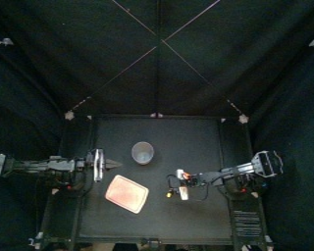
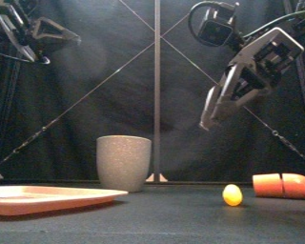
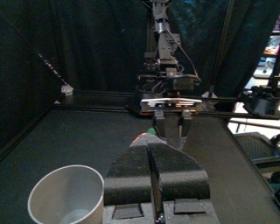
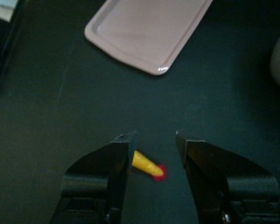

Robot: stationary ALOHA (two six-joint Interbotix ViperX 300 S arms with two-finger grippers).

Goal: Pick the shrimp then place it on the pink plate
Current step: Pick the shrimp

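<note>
The shrimp [image 4: 146, 164], a small yellow toy with a red tail, lies on the black table right of the middle; in the front view the shrimp [image 2: 232, 194] shows end-on. My right gripper [image 4: 150, 138] hangs open above it, jaws to either side, not touching; from the front the right gripper [image 2: 209, 119] is well above the table. The flat pink plate [image 1: 126, 192] lies left of the shrimp, nothing on it. At the table's left side my left gripper [image 3: 154, 153] rests shut and holds nothing.
A tall grey speckled cup [image 2: 123, 162] stands behind the plate near the table's middle [image 1: 142, 151]. An orange-red toy [image 2: 282, 185] lies to the right of the shrimp, a little farther back.
</note>
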